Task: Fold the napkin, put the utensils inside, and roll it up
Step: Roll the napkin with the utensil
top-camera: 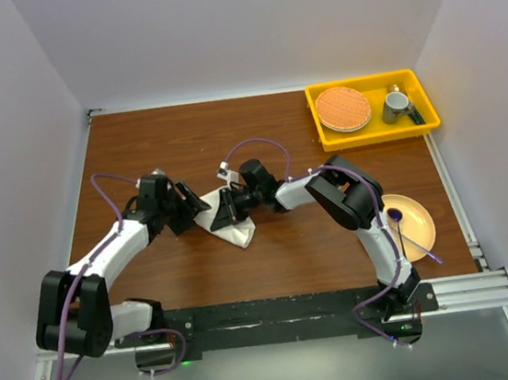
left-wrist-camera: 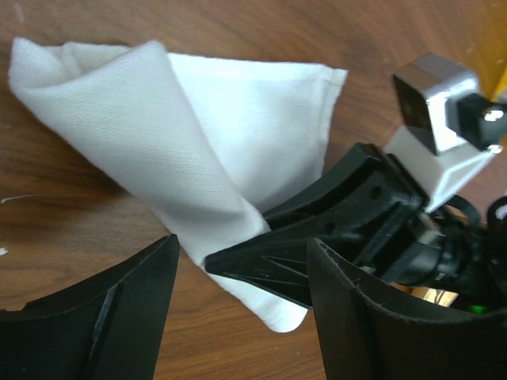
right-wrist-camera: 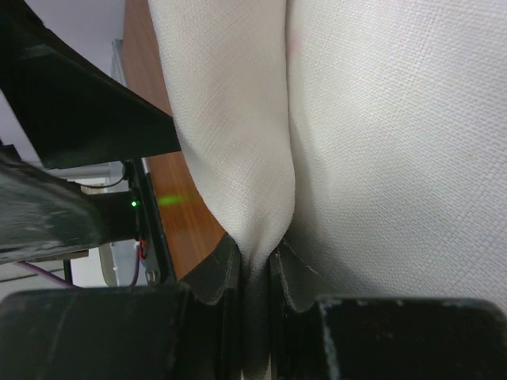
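Note:
The off-white napkin (top-camera: pixel 237 230) lies bunched and partly rolled on the brown table between the two arms. In the left wrist view the napkin (left-wrist-camera: pixel 198 119) shows a folded flap wrapped over itself. My right gripper (top-camera: pixel 226 212) comes in from the right and is shut on a fold of the napkin (right-wrist-camera: pixel 380 119), the cloth pinched between the right gripper (right-wrist-camera: pixel 255 261) pads. My left gripper (top-camera: pixel 194 213) sits just left of the cloth, and the left gripper (left-wrist-camera: pixel 242 317) stands open with the napkin and the right gripper in view between its fingers. A utensil is in view on the yellow plate.
A yellow tray (top-camera: pixel 377 134) at the back right holds a round orange disc (top-camera: pixel 343 108) and a grey cup (top-camera: pixel 396 103). A yellow plate (top-camera: pixel 417 230) near the right arm's base carries a silver-handled utensil with a purple end (top-camera: pixel 396 216).

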Robot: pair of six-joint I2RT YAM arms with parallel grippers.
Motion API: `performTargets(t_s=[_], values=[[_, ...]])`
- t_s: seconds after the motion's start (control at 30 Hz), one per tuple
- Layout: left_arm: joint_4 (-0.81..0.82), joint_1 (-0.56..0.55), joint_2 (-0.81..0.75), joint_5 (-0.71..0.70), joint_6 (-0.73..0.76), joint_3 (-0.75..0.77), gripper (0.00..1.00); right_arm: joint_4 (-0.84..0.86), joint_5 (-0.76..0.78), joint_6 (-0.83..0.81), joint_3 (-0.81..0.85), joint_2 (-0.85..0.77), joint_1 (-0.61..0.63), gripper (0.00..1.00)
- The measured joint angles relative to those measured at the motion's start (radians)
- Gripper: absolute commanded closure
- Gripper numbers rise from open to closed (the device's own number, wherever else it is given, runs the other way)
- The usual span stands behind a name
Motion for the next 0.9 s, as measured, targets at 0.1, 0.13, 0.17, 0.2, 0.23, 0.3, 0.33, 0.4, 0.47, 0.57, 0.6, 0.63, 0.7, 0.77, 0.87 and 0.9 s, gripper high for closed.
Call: performTargets(t_s=[0.1, 0.13, 0.17, 0.2, 0.23, 0.3, 0.33, 0.4, 0.47, 0.57, 0.6, 0.63, 0.7, 0.77, 0.87, 0.9], values=[[-0.068, 0.0, 0.037, -0.027, -0.015, 0.015, 0.23, -0.023, -0.002, -0.002, 0.011, 0.0, 0.0, 1.0], [-0.095, 0.0, 0.044, -0.043, -0.02, 0.024, 0.22, -0.033, -0.002, -0.004, 0.017, 0.001, 0.0, 1.0], [-0.126, 0.0, 0.049, -0.061, -0.026, 0.036, 0.22, -0.042, -0.002, -0.006, 0.021, 0.002, 0.0, 1.0], [-0.147, 0.0, 0.053, -0.078, -0.031, 0.048, 0.22, -0.051, -0.004, -0.006, 0.027, 0.003, -0.001, 1.0], [-0.165, 0.0, 0.057, -0.095, -0.037, 0.063, 0.22, -0.058, -0.007, -0.007, 0.031, 0.005, -0.001, 1.0], [-0.182, 0.0, 0.072, -0.111, -0.045, 0.085, 0.22, -0.066, -0.009, -0.008, 0.036, 0.006, -0.002, 1.0], [-0.187, 0.0, 0.086, -0.115, -0.05, 0.098, 0.22, -0.068, -0.009, -0.009, 0.037, 0.006, -0.002, 1.0], [-0.187, 0.0, 0.136, -0.12, -0.057, 0.128, 0.22, -0.075, -0.01, -0.011, 0.04, 0.006, -0.002, 1.0], [-0.185, 0.0, 0.18, -0.121, -0.061, 0.145, 0.24, -0.081, -0.01, -0.015, 0.043, 0.006, -0.002, 1.0], [-0.183, 0.0, 0.238, -0.133, -0.064, 0.153, 0.3, -0.095, -0.01, -0.022, 0.049, 0.006, -0.002, 1.0], [-0.183, 0.0, 0.252, -0.14, -0.066, 0.154, 0.33, -0.1, -0.011, -0.025, 0.052, 0.006, -0.002, 1.0], [-0.18, 0.0, 0.259, -0.146, -0.07, 0.163, 0.39, -0.105, -0.012, -0.029, 0.054, 0.006, -0.002, 1.0], [-0.165, 0.0, 0.279, -0.159, -0.071, 0.172, 0.61, -0.114, -0.014, -0.034, 0.058, 0.006, -0.002, 0.99], [-0.149, 0.0, 0.3, -0.16, -0.071, 0.183, 0.79, -0.138, -0.014, -0.053, 0.07, 0.006, -0.002, 0.95], [-0.156, 0.001, 0.331, -0.157, -0.049, 0.203, 1.0, -0.212, -0.008, -0.101, 0.108, 0.006, -0.001, 0.9], [-0.156, 0.001, 0.334, -0.157, -0.047, 0.207, 1.0, -0.243, -0.004, -0.119, 0.123, 0.006, -0.001, 0.86]])
